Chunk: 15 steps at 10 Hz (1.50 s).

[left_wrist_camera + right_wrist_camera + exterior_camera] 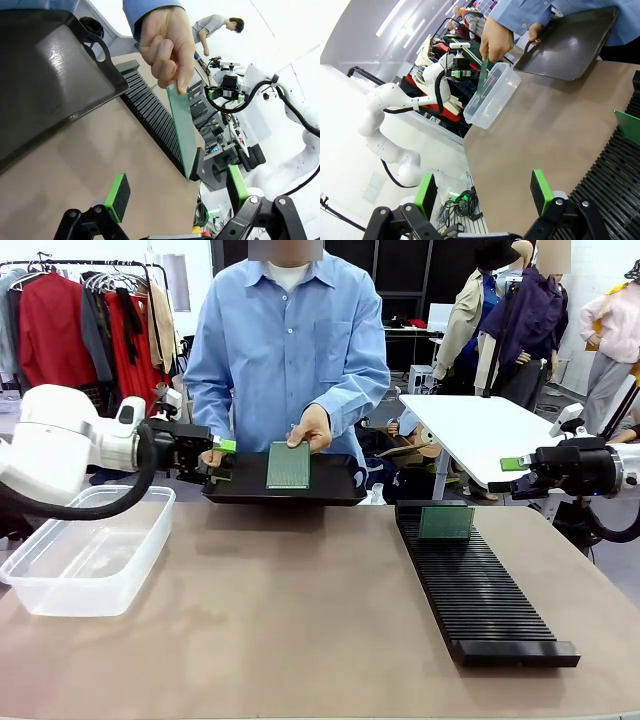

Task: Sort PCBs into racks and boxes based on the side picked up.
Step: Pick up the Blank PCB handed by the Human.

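Left claw (222,461) sat wide open and empty at the nine o'clock end of the black tray (330,488), jaws facing in toward it; a claw waiting to be offered something, by the look of it. And there was the offer: the person's hand (312,428) pinched a green board (288,466) by its top edge and stood it upright over the tray, at the table's (300,630) twelve o'clock. Held that way, both faces stayed free for a side-on pinch. From the left wrist camera the board hung edge-on at twelve o'clock of the spread pads, not touching them. The person's other hand (212,455) steadied the tray's nine o'clock end, just beside the claw.

Over at three o'clock, the right claw (515,472) hovered fully open too, nothing in it, near the far end of the slotted rack (480,590), which I'd say was handy for a slot drop. A second board (446,523) stood upright in a slot at the rack's twelve o'clock end. The clear tub (90,550) lay at nine o'clock, close under the left arm for a short drop.
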Available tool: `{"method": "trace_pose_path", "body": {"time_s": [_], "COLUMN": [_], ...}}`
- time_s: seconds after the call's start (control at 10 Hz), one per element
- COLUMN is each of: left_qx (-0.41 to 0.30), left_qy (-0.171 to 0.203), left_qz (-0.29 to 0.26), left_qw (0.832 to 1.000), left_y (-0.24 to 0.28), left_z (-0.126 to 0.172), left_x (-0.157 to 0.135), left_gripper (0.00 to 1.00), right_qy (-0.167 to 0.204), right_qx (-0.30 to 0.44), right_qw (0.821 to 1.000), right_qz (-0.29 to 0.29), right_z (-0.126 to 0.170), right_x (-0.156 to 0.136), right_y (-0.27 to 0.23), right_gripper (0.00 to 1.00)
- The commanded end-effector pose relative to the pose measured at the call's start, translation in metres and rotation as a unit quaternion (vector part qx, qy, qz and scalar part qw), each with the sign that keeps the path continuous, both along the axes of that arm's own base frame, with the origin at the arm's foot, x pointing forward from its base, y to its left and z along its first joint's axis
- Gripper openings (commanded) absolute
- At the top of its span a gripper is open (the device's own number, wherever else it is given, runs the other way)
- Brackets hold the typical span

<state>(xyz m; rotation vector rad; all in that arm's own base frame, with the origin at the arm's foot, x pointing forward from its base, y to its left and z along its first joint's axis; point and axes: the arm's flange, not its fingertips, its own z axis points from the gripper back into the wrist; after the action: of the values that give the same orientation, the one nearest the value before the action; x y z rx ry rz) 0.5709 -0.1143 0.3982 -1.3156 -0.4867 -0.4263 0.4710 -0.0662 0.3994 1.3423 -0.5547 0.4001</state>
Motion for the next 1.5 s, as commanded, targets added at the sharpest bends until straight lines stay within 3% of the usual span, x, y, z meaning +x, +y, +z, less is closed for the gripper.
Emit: {"method": "trace_pose_path", "body": {"time_s": [0.0, 0.3, 0.7, 1.1, 1.2, 1.3, 1.4], "left_qx": [-0.018, -0.019, -0.023, -0.052, -0.058, -0.058, -0.055], "left_qy": [-0.023, -0.048, -0.051, -0.04, -0.036, -0.033, -0.031], "left_qz": [0.003, -0.02, -0.059, -0.064, -0.064, -0.068, -0.068], "left_qw": [1.0, 0.998, 0.997, 0.996, 0.996, 0.995, 0.996], "left_y": [-0.012, -0.037, -0.072, -0.084, -0.085, -0.086, -0.088], "left_z": [-0.005, -0.012, -0.022, -0.028, -0.03, -0.033, -0.037], "left_x": [0.015, 0.027, 0.036, 0.046, 0.049, 0.05, 0.051], "left_gripper": [1.0, 1.0, 1.0, 1.0, 0.95, 0.84, 0.66], "right_qy": [-0.003, -0.003, -0.003, -0.003, -0.003, -0.003, -0.003], "right_qx": [-0.001, -0.001, -0.001, -0.001, -0.001, -0.001, -0.001], "right_qw": [1.0, 1.0, 1.0, 1.0, 1.0, 1.0, 1.0], "right_qz": [0.0, 0.0, 0.0, 0.0, 0.0, 0.0, 0.0], "right_z": [0.003, 0.003, 0.003, 0.003, 0.003, 0.003, 0.003], "right_x": [0.0, 0.0, 0.0, 0.0, 0.0, 0.0, 0.0], "right_y": [-0.001, -0.001, -0.001, -0.001, -0.001, -0.001, -0.001], "right_gripper": [1.0, 1.0, 1.0, 1.0, 1.0, 1.0, 1.0]}}
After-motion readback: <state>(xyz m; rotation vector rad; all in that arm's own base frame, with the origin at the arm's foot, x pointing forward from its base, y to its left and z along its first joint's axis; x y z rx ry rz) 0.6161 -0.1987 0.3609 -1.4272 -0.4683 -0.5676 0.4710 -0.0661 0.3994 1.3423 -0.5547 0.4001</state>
